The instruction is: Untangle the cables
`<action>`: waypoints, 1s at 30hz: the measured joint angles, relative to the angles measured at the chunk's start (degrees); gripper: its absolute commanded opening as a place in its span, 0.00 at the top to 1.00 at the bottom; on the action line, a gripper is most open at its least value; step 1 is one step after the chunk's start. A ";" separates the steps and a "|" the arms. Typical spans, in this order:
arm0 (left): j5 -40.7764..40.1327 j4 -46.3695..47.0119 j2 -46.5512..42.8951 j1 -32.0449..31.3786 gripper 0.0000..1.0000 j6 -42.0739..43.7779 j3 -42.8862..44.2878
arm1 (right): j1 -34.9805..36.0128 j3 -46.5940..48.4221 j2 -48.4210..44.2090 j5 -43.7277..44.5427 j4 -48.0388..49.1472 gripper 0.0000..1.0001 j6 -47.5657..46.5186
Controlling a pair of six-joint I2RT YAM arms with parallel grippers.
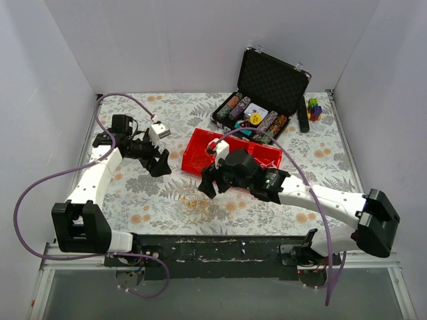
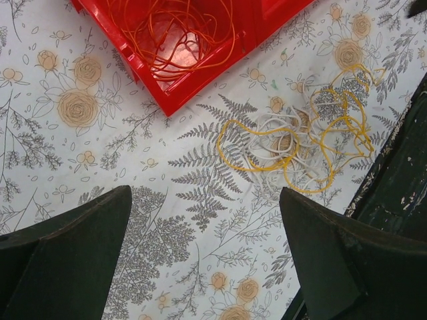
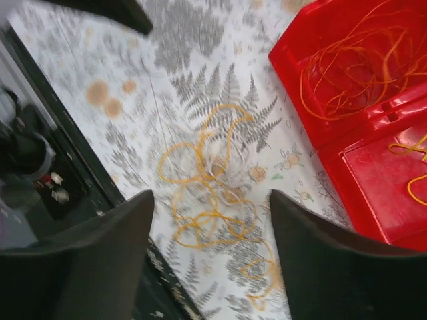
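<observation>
A loose tangle of yellow and white cables (image 1: 195, 200) lies on the floral tablecloth near the front edge. It also shows in the left wrist view (image 2: 300, 143) and, blurred, in the right wrist view (image 3: 207, 180). Thin orange cables (image 2: 177, 33) (image 3: 353, 67) lie coiled inside a red tray (image 1: 193, 157). My right gripper (image 1: 210, 181) (image 3: 212, 200) hangs above the tangle with its jaws apart and nothing clamped. To the left of the tray, my left gripper (image 1: 159, 163) (image 2: 205, 200) stands wide open over bare cloth, the tangle toward the front and to its right.
An open black case (image 1: 275, 80) with poker chips stands behind the red tray. Small coloured blocks (image 1: 313, 110) and a black bar (image 1: 303, 115) lie at the back right. A dark metal rail (image 1: 213, 247) runs along the table's near edge. White walls enclose the table.
</observation>
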 measured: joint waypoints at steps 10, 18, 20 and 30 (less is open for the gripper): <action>-0.22 0.35 0.00 -0.35 0.07 0.17 -0.83 | 0.09 -2.43 13.88 -4.92 -0.09 0.09 4.83; -1.25 -0.09 -0.04 -0.35 0.07 1.53 -0.83 | 0.11 -1.75 19.23 -10.49 3.65 0.54 4.72; -1.55 -0.07 -0.11 -0.35 0.07 1.77 -0.85 | 0.13 -1.75 19.39 -11.56 4.39 0.77 4.72; -2.58 0.55 -2.01 -4.70 0.08 2.08 -5.70 | 0.33 -0.35 12.39 -9.29 2.01 0.99 3.74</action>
